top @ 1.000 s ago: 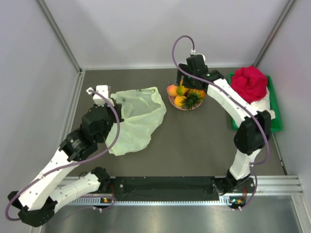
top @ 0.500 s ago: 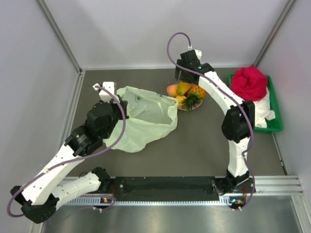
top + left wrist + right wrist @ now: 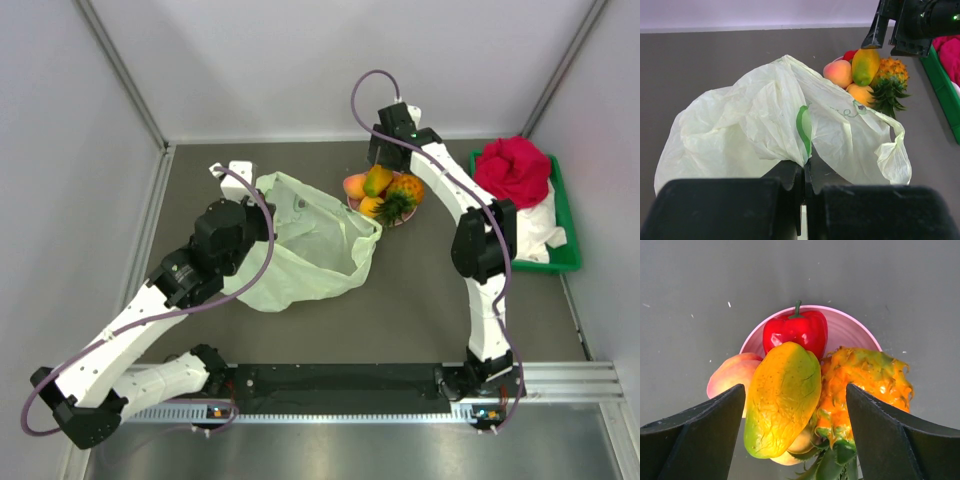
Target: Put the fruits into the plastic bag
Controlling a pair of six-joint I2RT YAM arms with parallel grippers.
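Fruits (image 3: 790,390) are heaped on a pink plate (image 3: 850,332). A yellow-orange mango (image 3: 782,397) lies uppermost, with a red bell pepper (image 3: 796,332) behind it and a small pineapple (image 3: 860,385) alongside. The bag (image 3: 765,120) lies crumpled just beside the plate.

The left gripper (image 3: 804,200) is closed on a fold of the bag at its green print. The right gripper (image 3: 795,390) is spread wide over the mango and holds nothing.

Assessment: the mango looks smooth, rounded and light, so it may slip or roll, and is best taken across its narrow middle. The heap is loose and neighbouring pieces may shift. The bag is thin and limp, and will likely sag shut unless it is held up.
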